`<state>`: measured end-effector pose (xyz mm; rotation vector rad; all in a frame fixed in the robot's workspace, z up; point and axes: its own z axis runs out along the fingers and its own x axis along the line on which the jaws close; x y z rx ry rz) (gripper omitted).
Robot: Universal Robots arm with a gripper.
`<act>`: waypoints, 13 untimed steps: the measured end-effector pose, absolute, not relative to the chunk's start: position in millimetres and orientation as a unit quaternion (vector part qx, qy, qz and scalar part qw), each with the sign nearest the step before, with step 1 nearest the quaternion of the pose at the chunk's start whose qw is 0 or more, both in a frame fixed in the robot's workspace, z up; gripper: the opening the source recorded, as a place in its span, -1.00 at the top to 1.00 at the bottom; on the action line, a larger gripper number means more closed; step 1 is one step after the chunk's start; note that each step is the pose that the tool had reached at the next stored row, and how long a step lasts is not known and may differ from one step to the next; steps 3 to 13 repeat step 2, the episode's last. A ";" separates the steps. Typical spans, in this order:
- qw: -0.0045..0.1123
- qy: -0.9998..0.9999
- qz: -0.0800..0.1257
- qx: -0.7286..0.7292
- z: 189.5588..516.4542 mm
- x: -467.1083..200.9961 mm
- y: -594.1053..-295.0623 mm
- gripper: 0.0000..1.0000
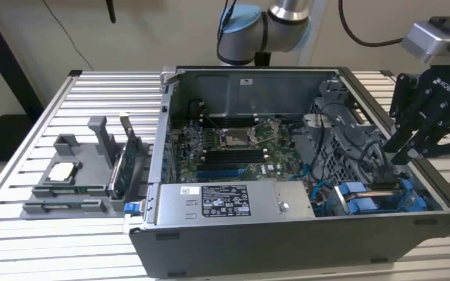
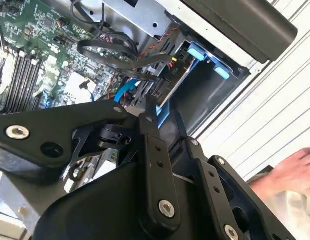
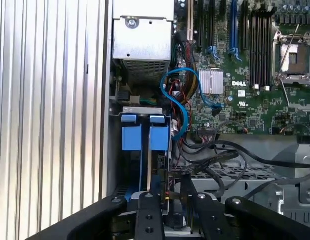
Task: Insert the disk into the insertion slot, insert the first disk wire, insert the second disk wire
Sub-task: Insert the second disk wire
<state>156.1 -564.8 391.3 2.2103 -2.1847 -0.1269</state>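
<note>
Your fingers (image 1: 388, 171) are part open with nothing between them, low over the disk (image 1: 381, 196) in its blue carrier, already seated in the insertion slot (image 3: 145, 150). You have two blue carrier tabs side by side at the case's corner. A person's hand (image 2: 295, 172) rests on the table just outside the case wall.

gripper (image 1: 412, 149): looking black all over
disk (image 3: 144, 137): showing bright blue frame tabs
motherboard (image 1: 233, 146): looking green with black slots
thin cable (image 3: 177, 95): showing bright blue
power-supply box (image 1: 225, 202): looking grey, wearing a black-and-white label
computer case (image 1: 287, 246): looking dark grey
table (image 1: 21, 175): showing silver stripes
parts holder (image 1: 80, 175): looking grey
</note>
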 end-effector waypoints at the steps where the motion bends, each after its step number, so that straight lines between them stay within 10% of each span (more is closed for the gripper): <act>1: 0.016 -0.702 -0.041 0.711 391.3 156.0 -564.8 0.40; 13: 0.016 -0.702 -0.041 0.711 391.3 156.0 -564.8 0.40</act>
